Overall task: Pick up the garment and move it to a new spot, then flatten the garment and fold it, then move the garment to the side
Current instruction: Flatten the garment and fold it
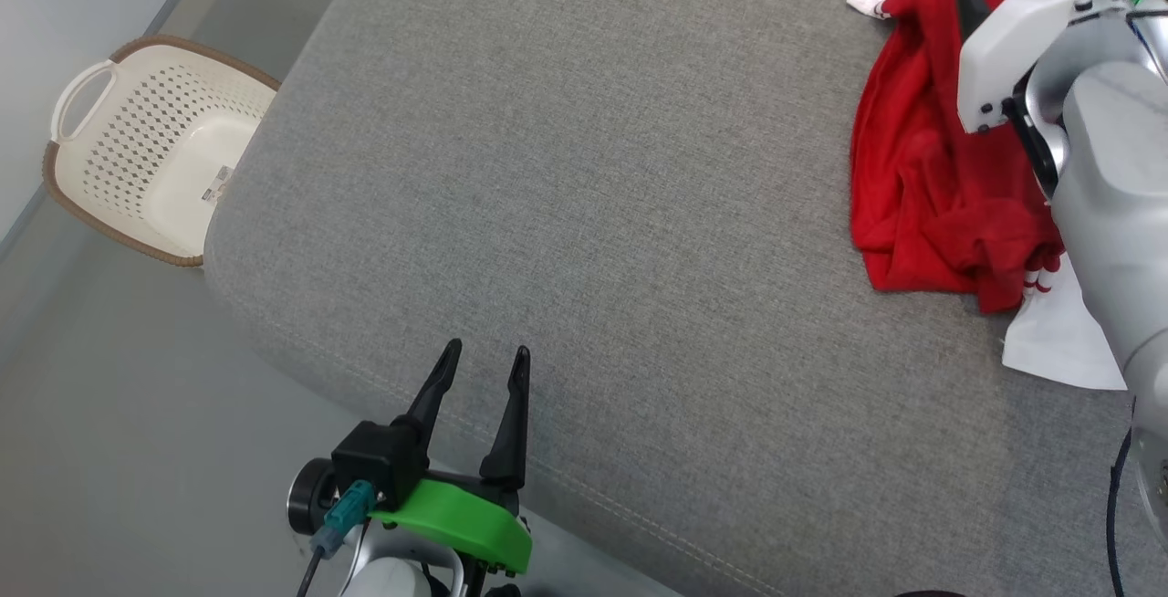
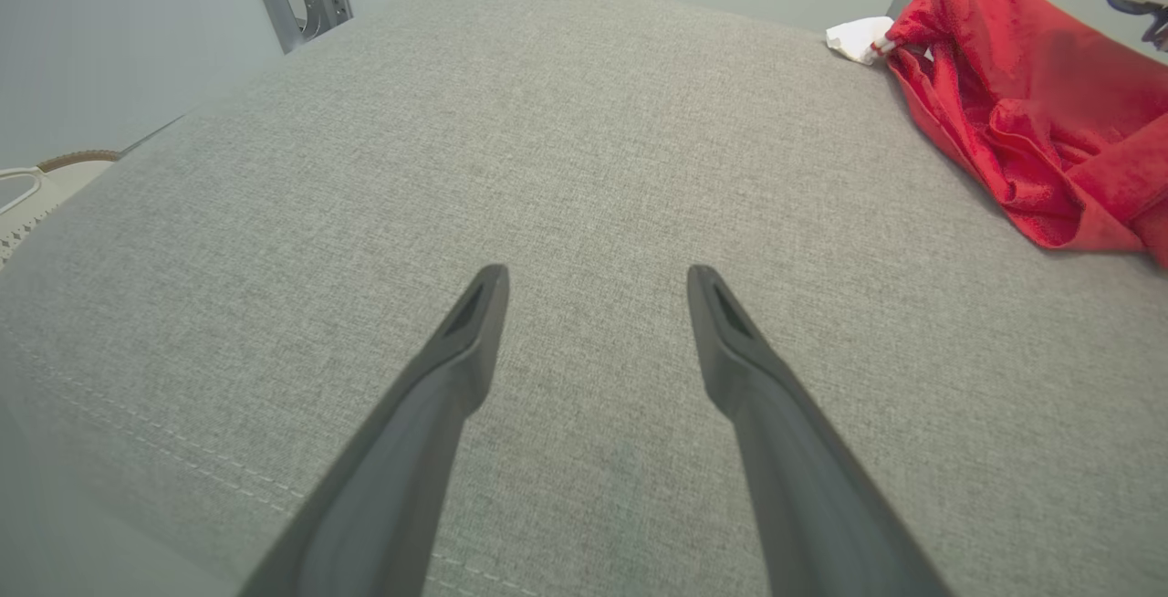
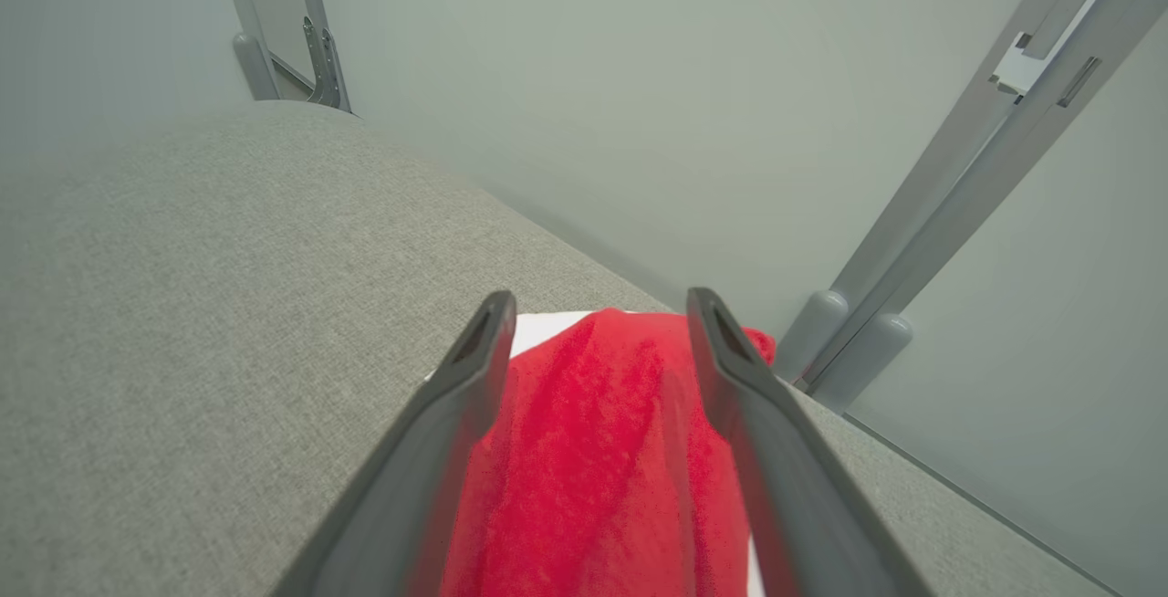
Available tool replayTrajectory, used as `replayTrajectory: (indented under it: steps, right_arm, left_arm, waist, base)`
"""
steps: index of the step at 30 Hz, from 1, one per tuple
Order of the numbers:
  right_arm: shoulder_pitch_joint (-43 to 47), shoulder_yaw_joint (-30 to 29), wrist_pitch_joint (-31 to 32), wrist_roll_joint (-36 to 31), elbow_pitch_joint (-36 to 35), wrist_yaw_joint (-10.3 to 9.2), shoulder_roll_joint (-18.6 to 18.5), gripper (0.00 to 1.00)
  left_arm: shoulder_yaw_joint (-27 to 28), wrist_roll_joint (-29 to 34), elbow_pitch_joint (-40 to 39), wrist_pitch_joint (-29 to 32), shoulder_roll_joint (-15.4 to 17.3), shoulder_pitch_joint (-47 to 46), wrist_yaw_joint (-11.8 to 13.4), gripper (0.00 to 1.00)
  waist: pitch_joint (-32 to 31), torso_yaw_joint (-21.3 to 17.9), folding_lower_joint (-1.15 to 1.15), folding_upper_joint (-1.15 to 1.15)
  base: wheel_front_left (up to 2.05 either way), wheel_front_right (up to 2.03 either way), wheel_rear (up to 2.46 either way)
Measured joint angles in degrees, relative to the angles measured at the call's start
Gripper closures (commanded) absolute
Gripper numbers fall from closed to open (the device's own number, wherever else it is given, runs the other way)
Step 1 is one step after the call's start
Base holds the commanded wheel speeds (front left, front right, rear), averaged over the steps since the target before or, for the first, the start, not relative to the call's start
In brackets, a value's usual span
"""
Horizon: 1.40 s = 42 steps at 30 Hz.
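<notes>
Where it lies crumpled, red garment (image 1: 940, 168) stretches near-to-far

A wide cushioned surface (image 1: 584, 214) upholstered in coarse grey fabric, with a stitched seam near its edge, fills the middle of the room. On the smooth grey floor (image 1: 137, 451) beside its corner stands a cream perforated laundry basket (image 1: 151, 150) with a brown rim. Pale grey-green walls (image 3: 639, 104) and metal frame posts (image 3: 958, 186) stand behind.

Grey bed (image 1: 566, 168) w/ red garment (image 1: 922, 168)
</notes>
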Motion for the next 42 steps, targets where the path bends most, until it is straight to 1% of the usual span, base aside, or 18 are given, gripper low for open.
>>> replayTrajectory:
  steps: [3,8,12,16,19,22,23,24,25,29,35,38,42]
  right_arm:
    - [3.07,-3.23,-0.70,-0.63,0.16,0.00,-1.18,0.00]
    - [9.10,-10.38,-1.15,-0.54,-2.01,0.00,-6.11,0.00]
    - [14.88,-14.95,-1.15,-0.65,-2.24,0.00,-7.66,0.00]
    - [17.79,-17.79,-1.15,-0.88,-0.92,0.00,-7.17,0.00]
    - [18.64,-18.46,-1.40,-0.93,-0.36,-0.04,-5.57,0.00]
    - [19.08,-18.73,-1.41,-0.63,-0.68,-0.07,-5.13,0.00]
    - [19.52,-18.74,-1.43,-0.60,-0.68,-0.07,-4.93,0.13]
    - [19.84,-18.73,-1.47,-0.62,-0.54,-0.07,-4.82,0.59]
    - [20.11,-18.62,-1.47,-0.73,-0.47,-0.05,-4.67,1.00]
    - [22.41,-20.48,-1.47,-0.16,-1.21,0.02,-4.11,1.00]
    - [30.32,-26.54,-1.36,0.49,-8.91,0.01,-3.54,1.00]
    - [35.16,-29.48,-1.31,0.40,-13.19,0.00,-1.48,1.00]
    - [41.46,-31.53,-1.31,0.33,-18.70,0.00,1.99,1.00]
  left_arm:
    - [-0.10,0.14,0.79,0.00,0.01,0.46,-0.46,0.00]
    - [-0.66,0.73,1.96,0.00,0.00,-0.07,-1.70,0.00]
    - [-0.71,1.19,1.87,-0.01,0.00,-1.04,-2.01,0.00]
    - [-0.70,1.40,1.88,0.00,0.00,-1.33,-2.23,0.00]
    - [-0.74,1.72,2.04,0.00,-0.02,-1.36,-2.53,0.00]
    - [-0.56,2.23,2.31,0.00,-0.01,-1.37,-2.61,0.00]
    - [-0.32,2.35,2.34,0.00,-0.02,-1.37,-2.63,0.00]
    - [-0.02,2.57,2.45,0.00,-0.01,-1.35,-2.72,0.00]
    - [0.33,2.80,2.64,-0.01,0.00,-1.30,-2.77,0.00]
    - [1.40,3.69,3.43,-0.01,-0.03,-1.04,-3.03,0.00]
    - [3.37,5.43,4.19,0.00,-0.01,0.38,-3.87,0.00]
    - [4.53,6.35,4.36,0.00,-0.03,1.02,-4.15,0.00]
    - [5.76,6.98,4.79,0.00,-0.03,1.57,-4.64,0.00]
  waist:
    - [-0.56,-0.04,0.00,0.00]
    - [-1.85,-0.54,0.00,0.00]
    - [-2.18,-1.79,0.00,0.00]
    - [-2.06,-2.97,0.00,0.00]
    - [-1.70,-3.36,0.00,0.00]
    - [-1.65,-3.44,0.00,0.00]
    - [-1.77,-3.47,0.00,0.00]
    - [-1.93,-3.53,0.00,0.00]
    - [-2.12,-3.63,0.00,0.00]
    - [-3.30,-4.26,0.00,0.00]
    - [-5.83,-6.69,0.00,0.00]
    - [-7.21,-8.64,0.00,0.00]
    - [-9.13,-11.85,0.00,0.00]
  base:
    - [0.00,0.00,0.00]
    - [0.00,0.00,0.00]
    - [0.00,0.00,0.00]
    - [0.00,0.00,0.00]
    - [0.00,0.00,0.00]
    - [0.00,0.00,0.00]
    - [0.00,0.00,0.00]
    - [0.00,0.00,0.00]
    - [0.00,0.00,0.00]
    - [0.00,0.00,0.00]
    - [0.00,0.00,0.00]
    - [0.00,0.00,0.00]
    - [0.00,0.00,0.00]
